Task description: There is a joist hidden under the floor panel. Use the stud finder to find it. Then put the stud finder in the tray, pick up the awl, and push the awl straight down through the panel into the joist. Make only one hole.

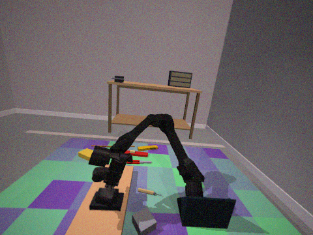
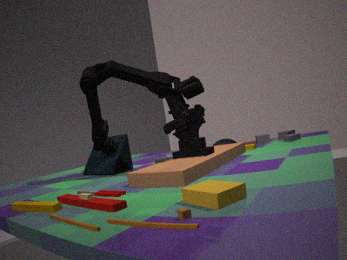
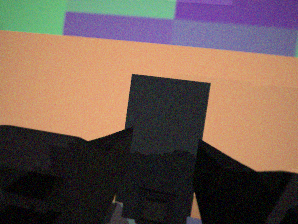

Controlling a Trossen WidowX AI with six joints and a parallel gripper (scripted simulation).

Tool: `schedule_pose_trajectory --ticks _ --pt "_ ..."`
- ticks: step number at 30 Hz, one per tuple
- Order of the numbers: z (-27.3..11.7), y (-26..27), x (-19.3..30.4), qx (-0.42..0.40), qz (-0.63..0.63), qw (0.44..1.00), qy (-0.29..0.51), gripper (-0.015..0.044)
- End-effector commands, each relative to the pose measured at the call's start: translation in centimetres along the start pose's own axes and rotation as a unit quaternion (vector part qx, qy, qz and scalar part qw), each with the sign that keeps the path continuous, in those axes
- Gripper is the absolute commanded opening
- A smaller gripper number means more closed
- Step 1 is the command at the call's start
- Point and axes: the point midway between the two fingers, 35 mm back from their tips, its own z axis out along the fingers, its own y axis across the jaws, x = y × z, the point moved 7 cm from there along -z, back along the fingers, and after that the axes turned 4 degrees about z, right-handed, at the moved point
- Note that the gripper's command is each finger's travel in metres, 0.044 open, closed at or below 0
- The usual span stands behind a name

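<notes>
The gripper [image 1: 111,182] [image 2: 190,134] [image 3: 166,141] points down and is shut on the dark stud finder [image 1: 105,205] [image 2: 195,149] [image 3: 171,107]. The stud finder's wide black base appears to rest on the orange floor panel [image 1: 88,217] [image 2: 155,173] [image 3: 250,115]; tight contact cannot be told. No joist shows, and no indicator can be read. The awl [image 1: 145,190], with a pale wooden handle and thin metal tip, lies on the mat beside the panel. I cannot make out the awl in the other views. No tray can be clearly identified.
A dark wedge-shaped block [image 1: 207,212] [image 2: 123,155] stands by the arm's lower part. A grey block [image 1: 143,222] lies near the panel. Red bar [image 1: 141,154] [image 2: 90,203], yellow bar [image 1: 147,147] [image 2: 36,206], yellow block [image 2: 213,193] and orange sticks lie beyond the panel's end.
</notes>
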Motion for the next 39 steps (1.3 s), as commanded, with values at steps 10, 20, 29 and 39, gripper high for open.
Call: schedule_pose_trajectory --ticks 10,20,29,39 --pt "0.1 2.3 0.0 -0.003 0.001 1.0 0.001 0.0" --pt "0.0 3.7 0.1 -0.003 0.001 1.0 0.001 0.0" --pt "0.0 5.1 0.2 -0.004 0.001 1.0 0.001 0.0" --pt "0.0 6.6 0.4 -0.004 0.001 1.0 0.0 0.0"
